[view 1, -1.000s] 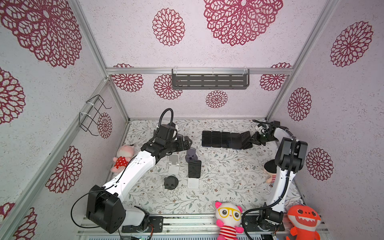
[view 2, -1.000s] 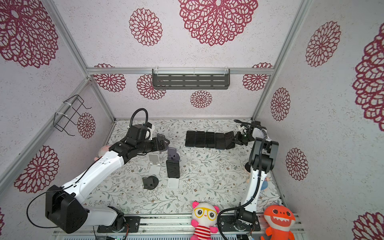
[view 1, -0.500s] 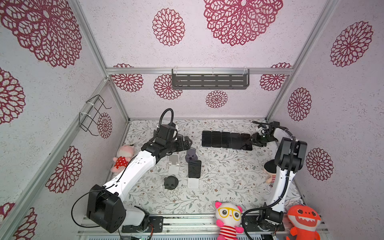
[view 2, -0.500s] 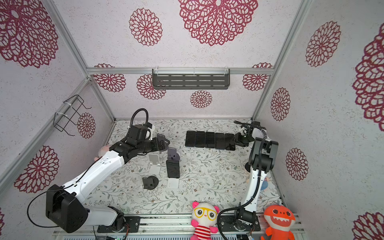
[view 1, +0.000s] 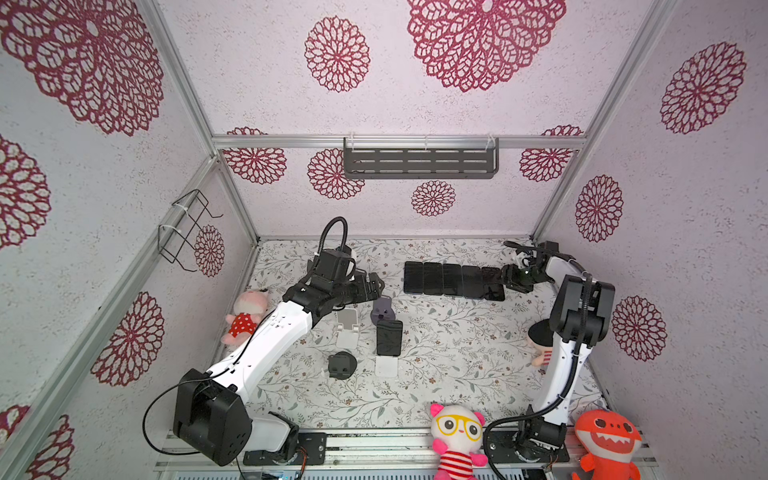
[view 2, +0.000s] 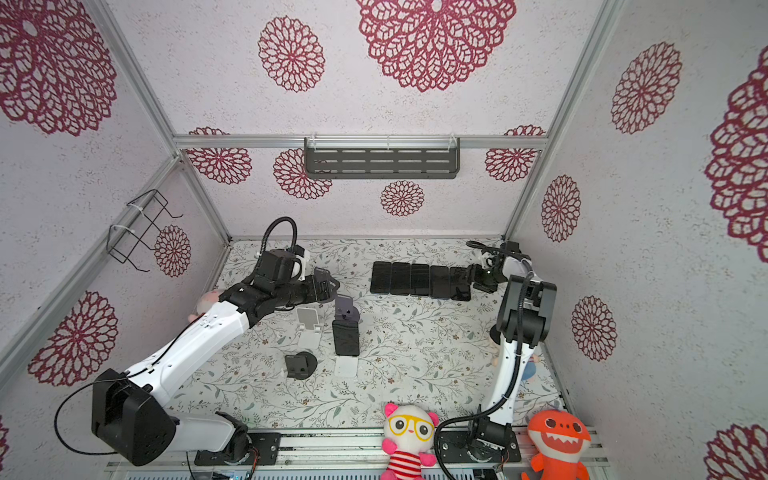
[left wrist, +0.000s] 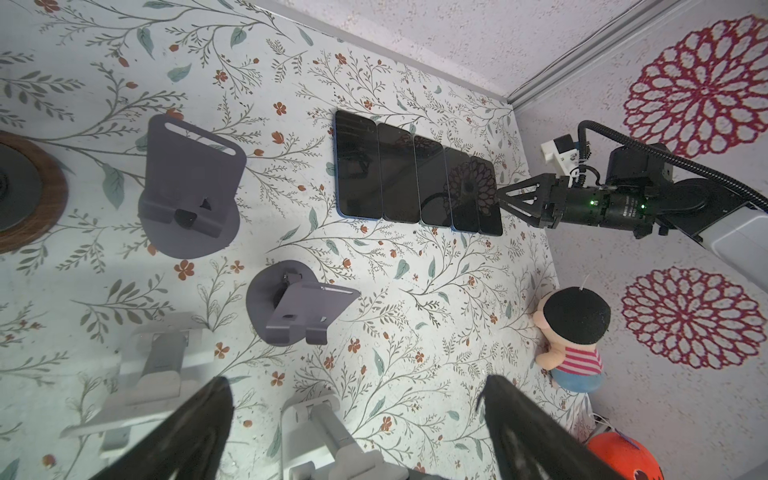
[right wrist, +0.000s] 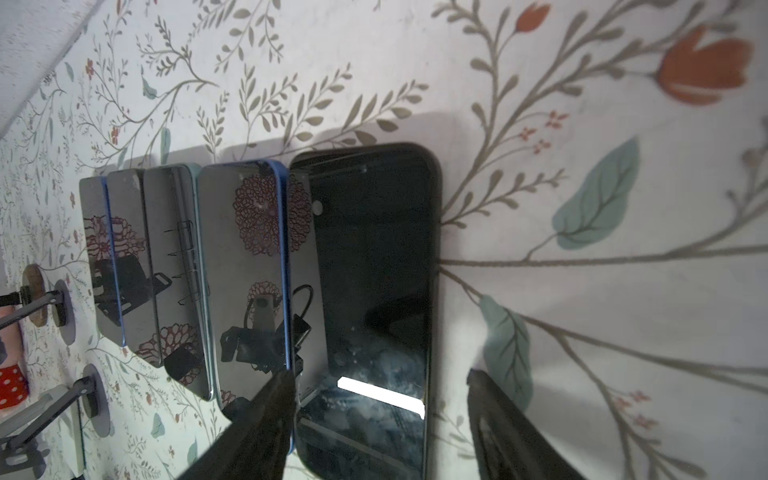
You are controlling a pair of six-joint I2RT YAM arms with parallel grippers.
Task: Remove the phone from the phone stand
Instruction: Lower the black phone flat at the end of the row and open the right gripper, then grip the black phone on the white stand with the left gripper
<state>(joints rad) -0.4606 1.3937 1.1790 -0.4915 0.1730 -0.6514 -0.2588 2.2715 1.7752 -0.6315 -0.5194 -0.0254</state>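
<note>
Your left gripper (view 1: pixel 376 286) hangs with its jaws spread wide, exactly as a second ago, near the empty grey-purple round-based stand (view 1: pixel 382 308) and the empty white folding stand (view 1: pixel 348 328). Just right of these, mid-table, the dark rectangular phone (view 1: pixel 389 337) leans untouched on its white plastic phone stand (view 1: pixel 386 368). Further right, at the back, the row of flat dark phones (view 1: pixel 442 279) now ends in the glossy black end phone (view 1: pixel 493 284) lying flat. A second ago it was tilted up in your right gripper (view 1: pixel 506 279), whose jaws have since parted and now stand either side of it, gripping nothing. Only the right wrist view shows that phone tight against its blue-edged neighbour phone (right wrist: pixel 245 270). Only the left wrist view clearly shows the black-haired doll in a striped shirt (left wrist: pixel 571 332) by the right wall.
</note>
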